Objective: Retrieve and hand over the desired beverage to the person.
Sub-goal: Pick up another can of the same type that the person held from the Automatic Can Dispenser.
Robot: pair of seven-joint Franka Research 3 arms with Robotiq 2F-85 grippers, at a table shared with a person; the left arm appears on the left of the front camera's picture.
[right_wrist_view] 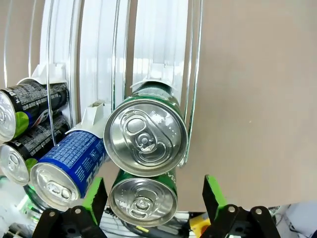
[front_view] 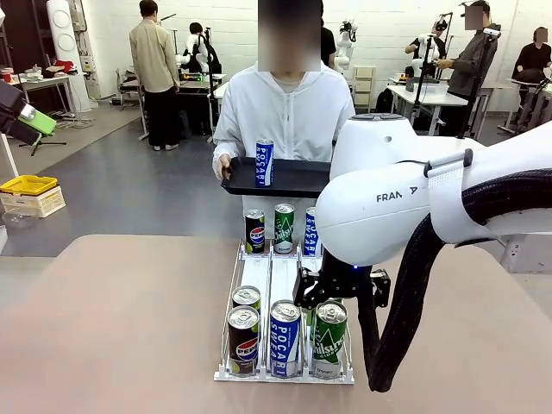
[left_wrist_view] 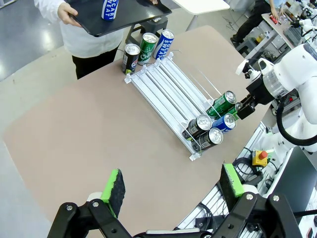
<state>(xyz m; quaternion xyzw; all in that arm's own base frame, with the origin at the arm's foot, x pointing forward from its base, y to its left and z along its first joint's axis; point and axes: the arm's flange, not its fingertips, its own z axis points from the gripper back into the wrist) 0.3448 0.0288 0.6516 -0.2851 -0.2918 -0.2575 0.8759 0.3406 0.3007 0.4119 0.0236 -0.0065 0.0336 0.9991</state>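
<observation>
Tan desk (front_view: 112, 328) in a grey-floored lab; person (front_view: 285, 112) at upper centre holds a black tray (front_view: 302, 177).
Blue Pocari can (front_view: 264, 164) stands upright on the tray. Green can (front_view: 329, 338) sits at the lower-right end of the white rack (front_view: 269, 276), with the right jaws spread wide either side of it, gripping nothing. Left jaws wide open, empty. Bare desk on both sides of the rack.

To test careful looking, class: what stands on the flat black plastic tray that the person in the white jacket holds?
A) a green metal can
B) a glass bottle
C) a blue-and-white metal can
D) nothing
C: one upright blue-and-white metal can stands on the flat black tray that the person holds.
</observation>
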